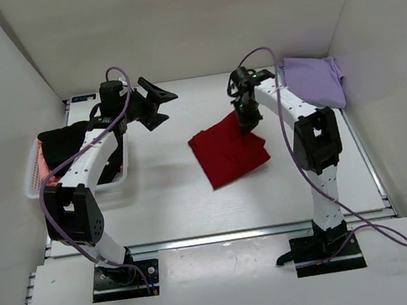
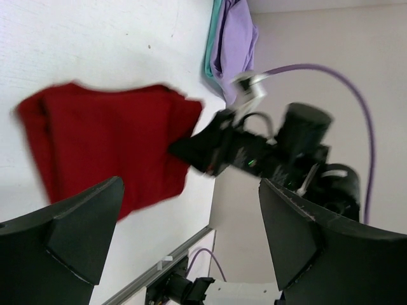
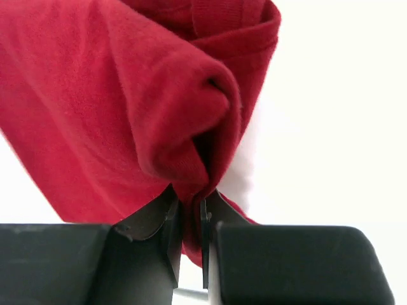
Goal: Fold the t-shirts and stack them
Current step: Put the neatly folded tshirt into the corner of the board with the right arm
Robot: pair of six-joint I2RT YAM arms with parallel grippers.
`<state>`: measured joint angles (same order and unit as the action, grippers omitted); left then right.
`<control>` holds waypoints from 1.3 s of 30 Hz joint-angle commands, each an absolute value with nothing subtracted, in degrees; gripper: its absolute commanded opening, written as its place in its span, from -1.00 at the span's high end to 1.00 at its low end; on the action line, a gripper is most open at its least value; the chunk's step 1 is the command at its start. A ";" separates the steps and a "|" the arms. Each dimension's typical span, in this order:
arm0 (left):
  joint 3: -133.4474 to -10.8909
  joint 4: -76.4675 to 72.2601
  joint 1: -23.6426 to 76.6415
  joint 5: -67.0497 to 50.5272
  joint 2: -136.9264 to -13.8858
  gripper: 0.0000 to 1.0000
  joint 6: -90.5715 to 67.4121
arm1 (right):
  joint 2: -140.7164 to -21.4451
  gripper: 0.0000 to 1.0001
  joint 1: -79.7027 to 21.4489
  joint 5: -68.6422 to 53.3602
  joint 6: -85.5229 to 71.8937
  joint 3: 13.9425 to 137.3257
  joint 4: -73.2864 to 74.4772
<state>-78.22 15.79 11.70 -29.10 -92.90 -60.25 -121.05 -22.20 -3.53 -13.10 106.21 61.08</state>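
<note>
- Top view: the deep red soft cloth t-shirt (image 1: 227,158) is folded into a rough square and carried just over the white table (image 1: 173,202), a little right of the middle. The right gripper (image 1: 248,129) holds it up near its far right corner. The pale lavender cloth t-shirt (image 1: 315,80) lies folded in the far right corner, well apart. The left gripper (image 1: 152,103) is held up with its jaws spread wide and nothing in them, near the white plastic lattice basket (image 1: 35,193), which holds a black tee (image 1: 62,142) and a pink tee (image 1: 37,172)
- Left wrist view: its own black fingers (image 2: 82,222) stand far apart with only air between them; beyond, the red shirt hangs from the right gripper's tip, blurred as it moves
- Right wrist view: the jaws are almost closed, pinching a bunched fold of red cloth several layers thick, which bulges just past the fingertips
- Handling, as a judgement: the shirt looks light, limp and in no way fragile. Lifted by this one corner it may sag and the layers fall open. A hold through all the layers at the folded edge, or one at each of two corners, should keep its shape
</note>
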 commanded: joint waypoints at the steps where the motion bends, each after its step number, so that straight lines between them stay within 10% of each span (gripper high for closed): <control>1: -78.40 15.03 12.39 -30.15 -91.50 -0.97 -60.29 | -118.83 1.00 -17.33 4.29 -7.22 113.27 60.73; 39: -67.24 13.71 18.90 -31.47 -94.57 -0.97 -57.74 | -142.11 0.97 12.66 19.41 10.20 143.87 26.29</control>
<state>-68.55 14.50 18.57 -30.68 -95.57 -58.50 -142.04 12.51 14.94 8.51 142.17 34.89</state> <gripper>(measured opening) 0.985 0.097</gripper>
